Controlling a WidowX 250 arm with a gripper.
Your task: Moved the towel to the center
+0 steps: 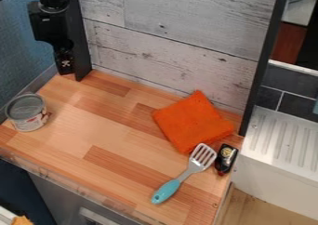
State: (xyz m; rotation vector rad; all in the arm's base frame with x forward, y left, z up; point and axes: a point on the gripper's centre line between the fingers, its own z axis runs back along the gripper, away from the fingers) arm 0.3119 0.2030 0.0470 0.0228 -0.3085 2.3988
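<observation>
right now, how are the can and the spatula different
The can stands upright, while the spatula lies flat. The can is a short, round cylinder; the spatula is long and thin, with a slotted head. The can is grey with a printed label, whereas the spatula pairs a silvery head with a teal handle. The can sits near the left edge, the spatula by the orange towel. Both rest on the wooden counter.

Folded orange towel (193, 122) lies flat, askew, right of the counter's centre.
</observation>
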